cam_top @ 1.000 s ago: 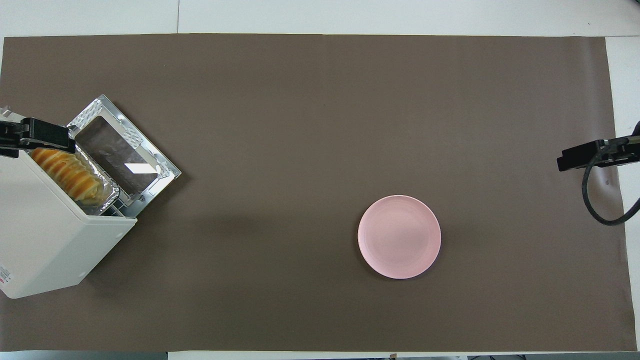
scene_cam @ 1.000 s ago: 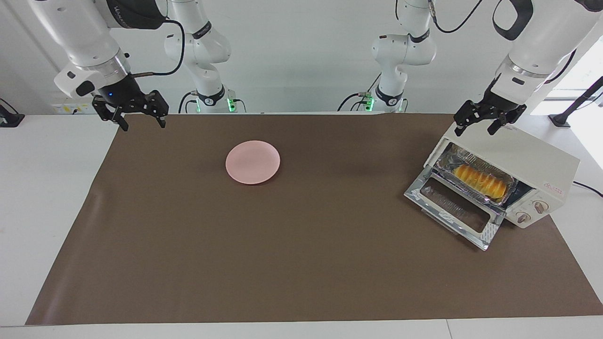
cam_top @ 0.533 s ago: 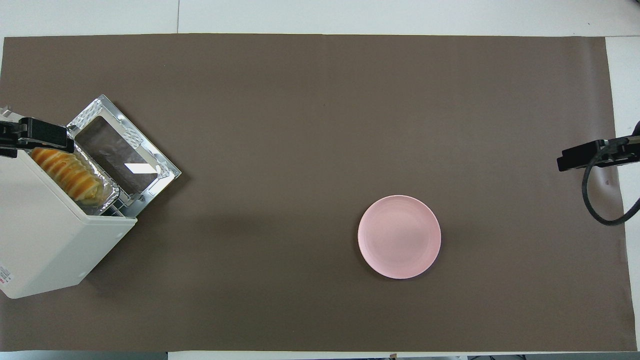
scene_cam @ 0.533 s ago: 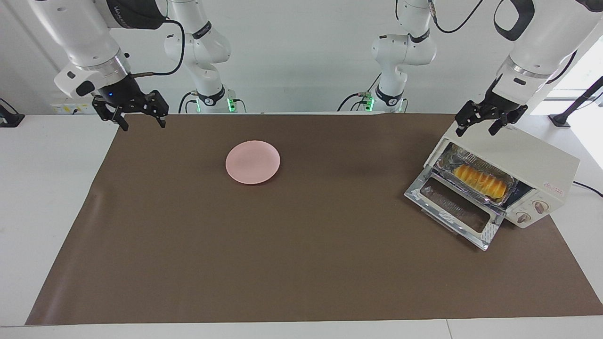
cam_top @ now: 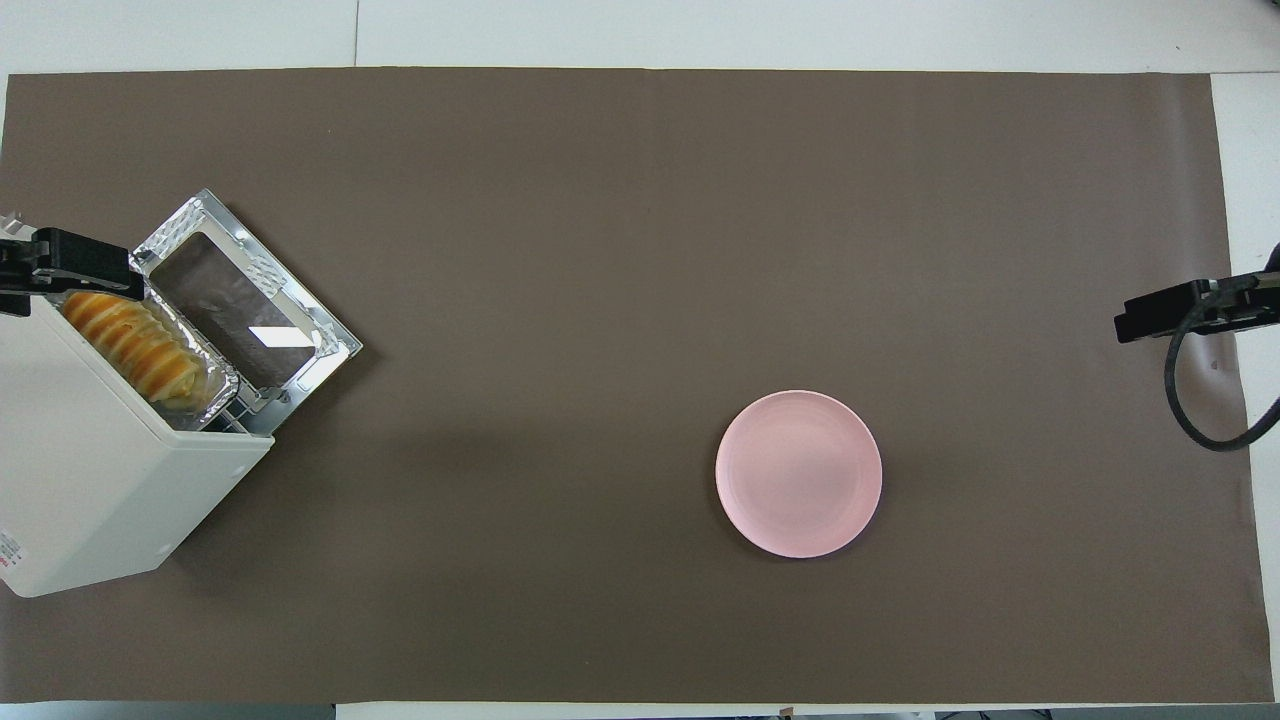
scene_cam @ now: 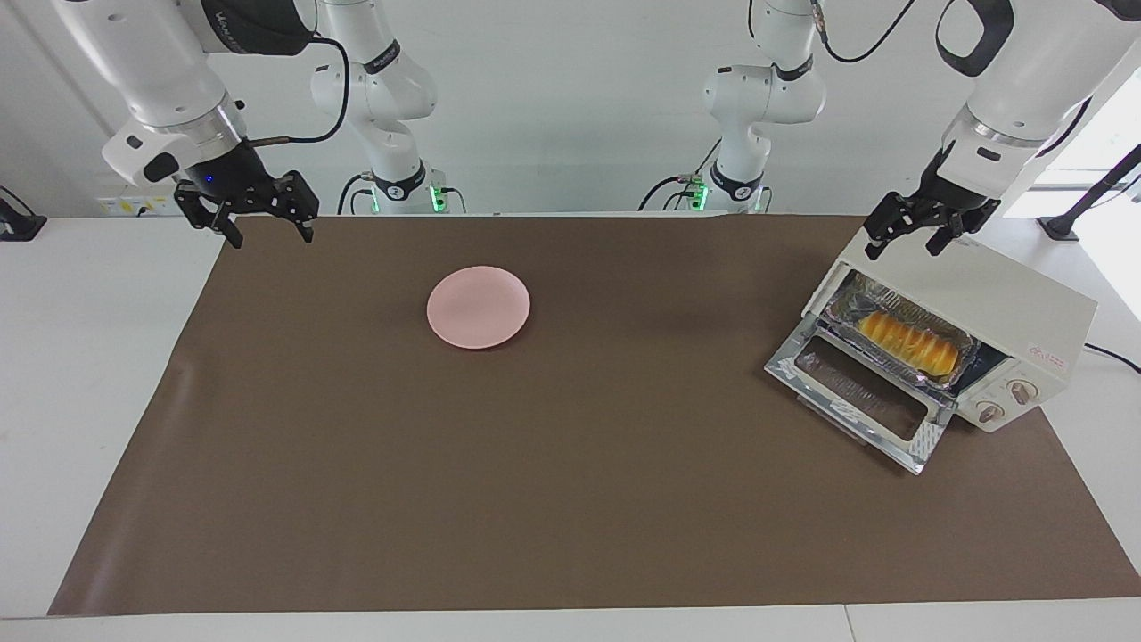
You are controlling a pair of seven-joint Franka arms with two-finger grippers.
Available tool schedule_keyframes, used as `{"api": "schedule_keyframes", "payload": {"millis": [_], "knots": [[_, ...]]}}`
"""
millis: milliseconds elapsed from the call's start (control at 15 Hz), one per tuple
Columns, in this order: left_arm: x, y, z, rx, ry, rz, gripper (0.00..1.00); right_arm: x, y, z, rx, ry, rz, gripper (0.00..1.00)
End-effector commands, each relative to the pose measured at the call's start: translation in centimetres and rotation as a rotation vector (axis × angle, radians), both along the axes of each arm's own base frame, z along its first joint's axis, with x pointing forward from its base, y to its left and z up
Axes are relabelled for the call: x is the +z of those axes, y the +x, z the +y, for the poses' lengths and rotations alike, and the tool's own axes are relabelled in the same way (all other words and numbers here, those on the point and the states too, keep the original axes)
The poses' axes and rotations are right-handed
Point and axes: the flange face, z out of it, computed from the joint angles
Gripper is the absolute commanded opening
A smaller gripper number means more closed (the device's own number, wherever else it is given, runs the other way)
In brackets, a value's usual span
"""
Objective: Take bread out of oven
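White table (scene_cam: 80, 357) with a big brown mat (scene_cam: 570, 499) spread over it, pretty plain setup. Boxy cream-white toaster oven (scene_cam: 998, 308) sits at the left arm's end of the table, angled, with its chrome-framed glass door (scene_cam: 860, 390) dropped open. Inside, the small golden ridged bread loaf (scene_cam: 909, 341) lies in a crinkled silver foil tray (scene_cam: 856, 299). Left pincer (scene_cam: 909, 242) hovers over the oven's top corner, fingers spread, holding nothing. Right pincer (scene_cam: 266, 234) hangs over the mat's edge at the right arm's end, also wide open and empty. Round pink plate (scene_cam: 479, 306) sits on the mat, well apart from the oven.
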Motion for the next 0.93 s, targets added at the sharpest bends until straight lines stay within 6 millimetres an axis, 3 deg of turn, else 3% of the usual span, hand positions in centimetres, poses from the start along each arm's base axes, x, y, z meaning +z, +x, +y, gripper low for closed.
{"api": "schedule_keyframes", "payload": {"millis": [0,200,267,400,467,533,867], "knots": [[0.0,4.3,-0.8,0.166,0.033,0.02,1.0,0.2,-0.4,-0.4,0.011,-0.009,0.012,1.0],[-3.8,9.1,-0.3,0.326,0.101,0.064,1.0,0.2,-0.4,-0.4,0.011,-0.009,0.012,1.0],[-4.4,9.6,0.1,0.408,0.112,0.057,1.0,0.2,-0.4,-0.4,0.011,-0.009,0.012,1.0],[-6.3,10.2,-0.3,0.548,0.168,0.028,1.0,0.2,-0.4,-0.4,0.011,-0.009,0.012,1.0],[-8.9,10.1,-2.0,0.613,0.214,0.018,1.0,0.2,-0.4,-0.4,0.011,-0.009,0.012,1.0],[-10.8,9.6,-1.9,0.673,0.229,0.017,1.0,0.2,-0.4,-0.4,0.011,-0.009,0.012,1.0],[-16.4,7.9,-1.5,0.834,0.23,0.031,1.0,0.3,-0.4,-0.1,0.017,-0.009,0.011,1.0]]}}
